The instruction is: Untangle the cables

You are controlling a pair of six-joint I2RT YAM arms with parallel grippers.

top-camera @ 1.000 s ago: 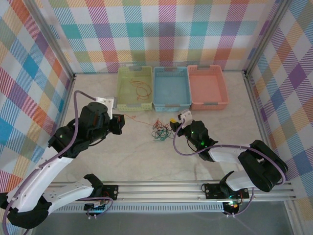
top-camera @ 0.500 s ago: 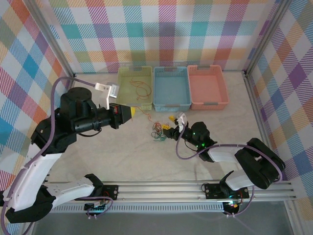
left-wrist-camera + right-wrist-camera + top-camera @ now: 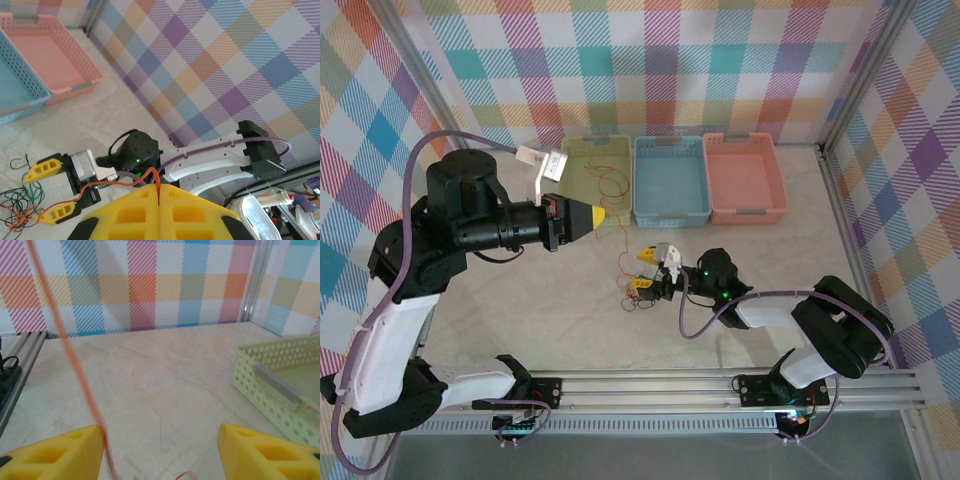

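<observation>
The left fingers (image 3: 597, 214), raised above the bench (image 3: 520, 320), pinch an orange cable (image 3: 623, 250) that runs down to the tangle (image 3: 636, 298). The right fingers (image 3: 647, 255) stand apart just beside that tangle. More orange strands (image 3: 610, 185) lie in the green basket (image 3: 565, 180), left of the blue basket (image 3: 670, 215).

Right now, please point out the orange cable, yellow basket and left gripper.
orange cable (image 3: 158, 190): left wrist view, at the jaws.
yellow basket (image 3: 596, 140): top external view, far rim.
left gripper (image 3: 601, 214): top external view, closed tip.
</observation>
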